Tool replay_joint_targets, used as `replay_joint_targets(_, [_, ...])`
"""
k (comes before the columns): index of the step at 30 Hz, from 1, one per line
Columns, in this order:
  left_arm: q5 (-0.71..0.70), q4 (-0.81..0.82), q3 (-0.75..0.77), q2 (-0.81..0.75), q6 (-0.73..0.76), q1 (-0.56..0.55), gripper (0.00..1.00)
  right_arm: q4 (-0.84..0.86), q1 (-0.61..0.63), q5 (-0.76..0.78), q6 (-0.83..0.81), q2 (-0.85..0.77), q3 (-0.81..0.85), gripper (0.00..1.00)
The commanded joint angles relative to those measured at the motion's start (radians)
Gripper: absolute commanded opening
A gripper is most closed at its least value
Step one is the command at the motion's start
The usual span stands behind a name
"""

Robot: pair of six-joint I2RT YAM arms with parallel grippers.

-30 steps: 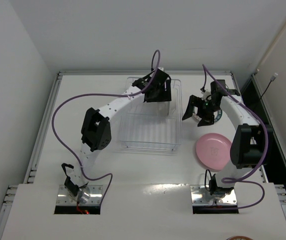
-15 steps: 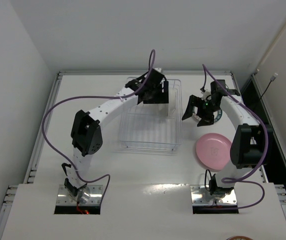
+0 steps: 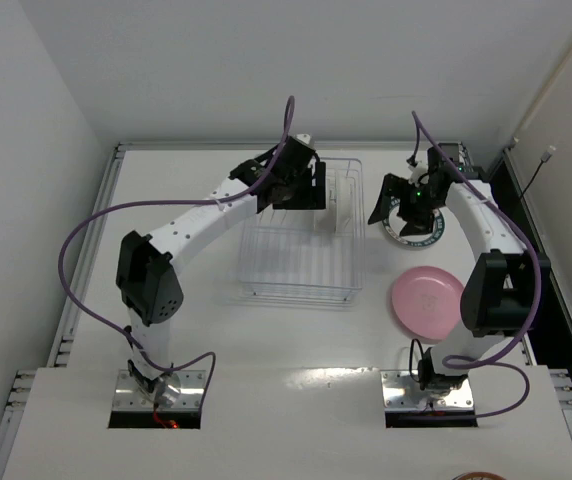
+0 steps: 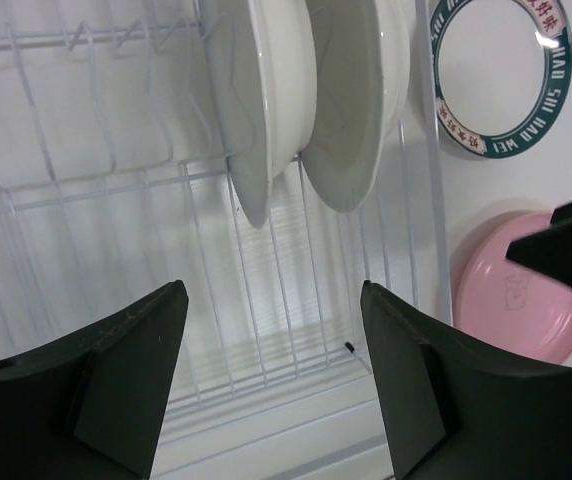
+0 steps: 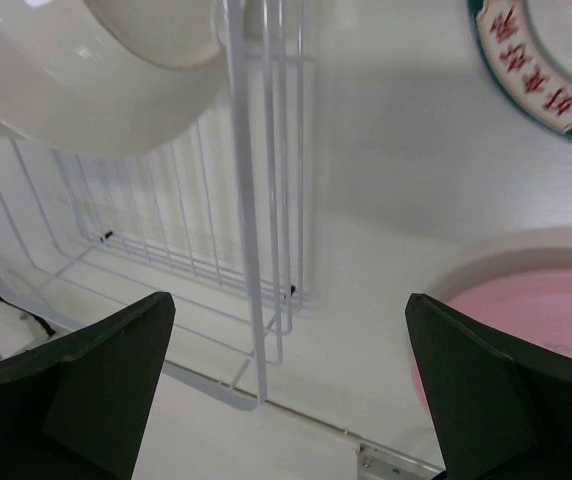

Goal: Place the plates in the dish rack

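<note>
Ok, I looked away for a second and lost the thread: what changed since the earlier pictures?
The left pincer, open and empty, drew leftward off the pale dishes standing in the dish rack, its elbow swinging left. The right pincer, open, shifted toward the far edge, uncovering more of the teal-rimmed plate. Nothing was gripped or released. Rack, dishes and pink plate stayed put.

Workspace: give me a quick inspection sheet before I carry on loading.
Surface: white table, no spills seen.
Job's things: rack mid-table; what look like two pale dishes on edge at its far right; teal-rim plate flat, right of rack; pink plate flat, nearer the arms.
Clutter: round brown-rimmed object partly in view at the near edge, right of centre.
Grippers: left gripper open, empty, over rack; right gripper open, empty, by teal-rim plate.
Cables: purple cables loop off both arms.
Surroundings: white walls.
</note>
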Motion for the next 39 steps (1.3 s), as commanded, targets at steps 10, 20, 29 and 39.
replay_joint_targets(10, [-0.096,-0.017,-0.150,-0.287,0.143,0.074,0.67,0.053,-0.358,0.211,0.216,-0.039,0.097,1.00])
replay_joint_targets(20, [-0.019,0.112,-0.396,-0.474,0.152,0.126,0.73,0.074,-0.457,0.166,0.156,0.238,0.215,1.00])
replay_joint_targets(29, [0.014,0.144,-0.496,-0.483,0.085,0.241,0.77,0.036,-0.446,0.104,0.144,0.482,0.303,1.00])
replay_joint_targets(39, [0.153,0.192,-0.519,-0.402,0.001,0.269,0.77,-0.014,-0.414,-0.055,0.087,0.650,0.391,0.82])
